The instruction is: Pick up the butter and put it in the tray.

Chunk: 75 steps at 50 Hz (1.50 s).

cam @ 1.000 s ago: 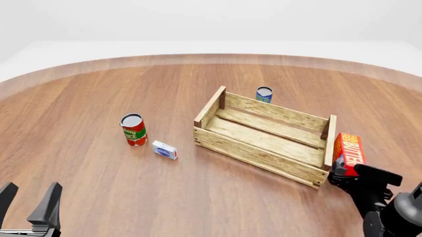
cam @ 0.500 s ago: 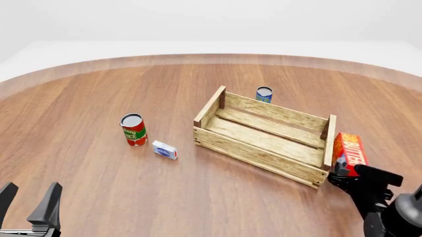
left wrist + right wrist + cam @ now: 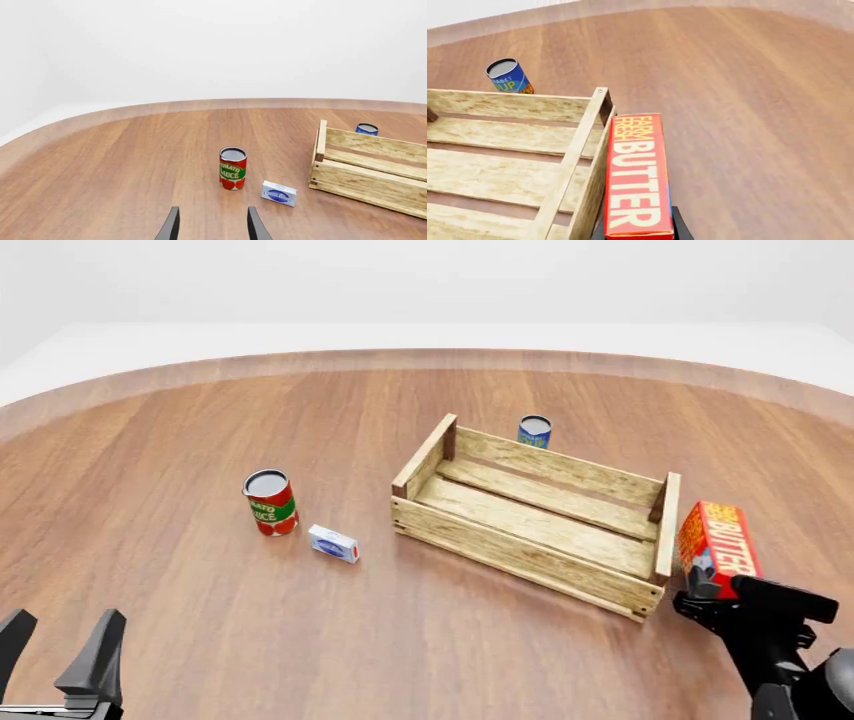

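Left gripper (image 3: 60, 652) sits at the near-left table edge, fingers spread, holding nothing. Red tomato sauce can (image 3: 271, 503) stands upright, small white-and-blue box (image 3: 334, 543) just beside it. Tray (image 3: 534, 540) mid-table, blue can (image 3: 535, 431) behind its far wall. Butter (image 3: 715, 547) is outside the tray, just beside its right end wall, tilted, clamped in the right gripper (image 3: 703, 597).

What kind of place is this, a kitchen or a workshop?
Neither, most likely: it looks like a computer-rendered test scene. A bare round wooden table sits in a blank white surround, holding groceries, a tomato sauce can, a butter carton and a wooden tray, with two robot arms reaching in.
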Tool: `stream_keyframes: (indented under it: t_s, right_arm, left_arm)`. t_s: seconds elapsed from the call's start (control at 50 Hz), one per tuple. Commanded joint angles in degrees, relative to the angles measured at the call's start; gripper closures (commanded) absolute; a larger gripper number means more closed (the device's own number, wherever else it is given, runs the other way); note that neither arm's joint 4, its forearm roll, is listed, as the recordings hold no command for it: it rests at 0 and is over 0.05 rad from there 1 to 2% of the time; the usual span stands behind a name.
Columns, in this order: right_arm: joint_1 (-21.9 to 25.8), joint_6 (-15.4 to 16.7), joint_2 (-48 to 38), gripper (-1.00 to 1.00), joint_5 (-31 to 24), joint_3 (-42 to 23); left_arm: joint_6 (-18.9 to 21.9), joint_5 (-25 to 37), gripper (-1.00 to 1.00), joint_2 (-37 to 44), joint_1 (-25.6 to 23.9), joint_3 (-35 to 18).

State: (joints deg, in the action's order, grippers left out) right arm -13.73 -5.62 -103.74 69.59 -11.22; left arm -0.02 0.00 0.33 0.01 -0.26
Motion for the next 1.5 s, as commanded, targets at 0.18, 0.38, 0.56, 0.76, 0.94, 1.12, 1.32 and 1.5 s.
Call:
stream_keyframes:
  t_s: [0.18,0.38,0.56,0.76,0.94,1.12,1.32,1.5]
  right_arm:
    - [0.2,-0.5,5.6,1.0,0.3,3.0]
    - [0.0,0.0,7.7,1.0,0.3,4.4]
    - [0.0,0.3,9.9,1.0,0.3,6.0]
    - [-0.2,0.7,12.3,1.0,0.3,7.1]
    - [-0.2,0.8,14.6,1.0,0.3,8.6]
    - [-0.1,0.9,17.0,1.0,0.3,10.2]
    - [0.7,1.5,19.1,1.0,-0.5,11.0]
    - [1.1,1.8,25.6,1.0,-6.8,10.9]
  left_arm:
    - [0.0,0.0,-1.0,0.0,0.0,0.0]
    - [0.0,0.0,-1.0,0.0,0.0,0.0]
    - [0.0,0.0,-1.0,0.0,0.0,0.0]
    - [0.0,0.0,-1.0,0.0,0.0,0.0]
    - [0.0,0.0,-1.0,0.0,0.0,0.0]
    - [0.0,0.0,-1.0,0.0,0.0,0.0]
    - [0.0,0.0,-1.0,0.0,0.0,0.0]
    - [0.0,0.0,-1.0,0.0,0.0,0.0]
